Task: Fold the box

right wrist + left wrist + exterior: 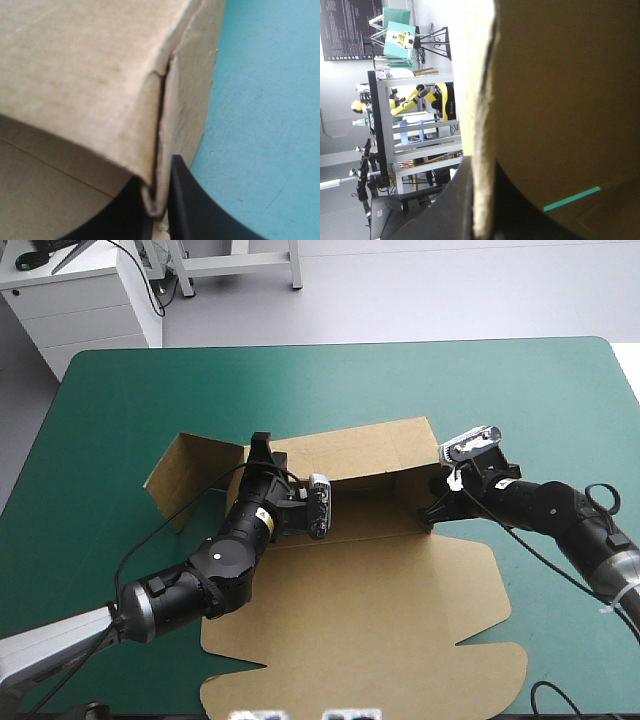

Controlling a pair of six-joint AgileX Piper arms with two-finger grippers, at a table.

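The brown box (400, 610) lies mid-table, its long back wall (370, 450) raised and its wide lid flat toward the front edge. A side flap (190, 475) stands up at the left end. My left gripper (262, 452) is at the back wall's left corner. In the left wrist view the board's edge (482, 125) runs between that gripper's (481, 192) black fingers. My right gripper (437, 502) is at the raised right end wall. In the right wrist view the doubled board corner (100, 75) is pinched between the right gripper's (159, 202) fingers.
Teal-green cover (330, 380) shows between the box and the far edge, and also to the right of the box (570, 400). The flat lid reaches close to the table's front edge (360, 705).
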